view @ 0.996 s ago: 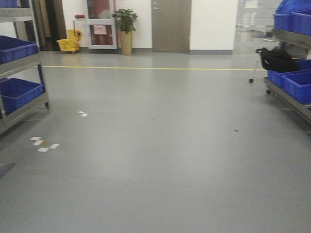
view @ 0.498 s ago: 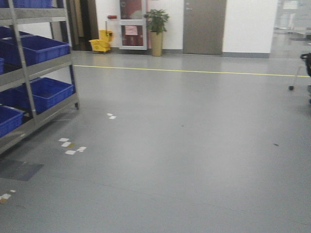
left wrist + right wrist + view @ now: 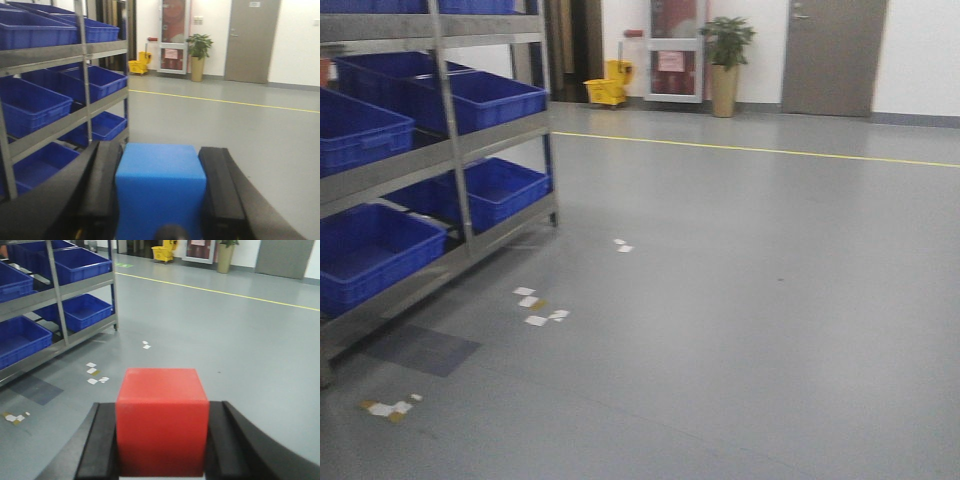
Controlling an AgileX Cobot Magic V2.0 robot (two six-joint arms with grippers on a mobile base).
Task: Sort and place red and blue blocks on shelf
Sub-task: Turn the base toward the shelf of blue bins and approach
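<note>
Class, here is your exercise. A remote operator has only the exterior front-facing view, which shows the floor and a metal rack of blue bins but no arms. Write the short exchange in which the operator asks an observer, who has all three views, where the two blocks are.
Operator: I can't see any block in my view. Where is the blue one?
Observer: The blue block is held in the left gripper, with a black finger against each of its sides.
Operator: And the red one?
Observer: The red block sits upright in the right gripper, clamped the same way, above bare floor.
</note>
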